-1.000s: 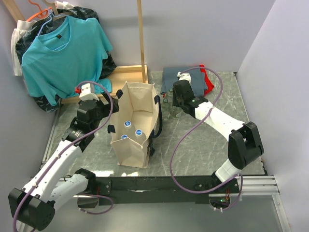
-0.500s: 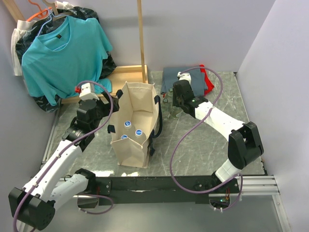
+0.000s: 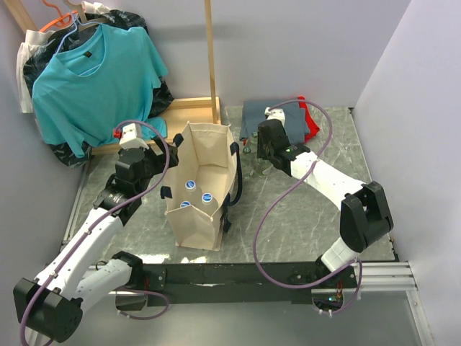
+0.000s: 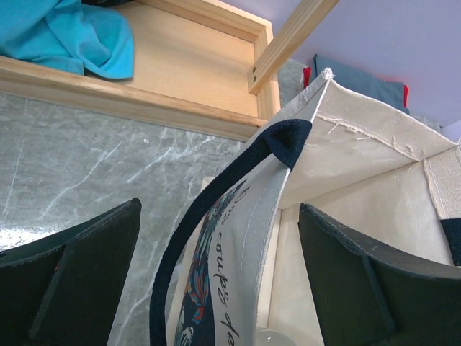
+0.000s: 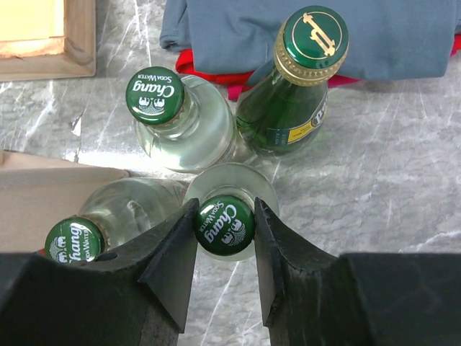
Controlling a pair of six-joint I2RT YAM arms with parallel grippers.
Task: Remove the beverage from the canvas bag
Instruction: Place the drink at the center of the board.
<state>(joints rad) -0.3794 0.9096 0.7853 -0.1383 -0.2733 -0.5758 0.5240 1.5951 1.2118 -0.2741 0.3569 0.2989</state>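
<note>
Right gripper (image 5: 225,216) is opening around the green cap of a clear glass soda-water bottle. The bottle is outside the beige canvas tote bag (image 3: 193,231), upright over the grey marble tabletop (image 5: 360,180). Can't tell if its base is down.

Risks:
- It sits tight in a cluster: two matching clear green-capped bottles (image 5: 155,95) just beside it and a dark green glass bottle with a gold-collared cap (image 5: 284,115) near. Fingers spreading or the wrist backing out skewed could clip a neighbour and topple the lot.
- The grip is only at the cap. If the base isn't seated when the jaws part, the bottle drops or rocks.
- The folded grey cloth (image 5: 238,29) is close behind, so a bottle knocked that way lands half on fabric and rolls.

Left gripper (image 4: 216,245) is spread wide, straddling the tote's rim and black strap handle (image 4: 284,140) without pinching either. The bag is unbraced, so the next reach in could drag or fold it.

Three blue-and-white-capped bottles (image 3: 207,196) sit inside the bag, so I judge more pulls to go.
</note>
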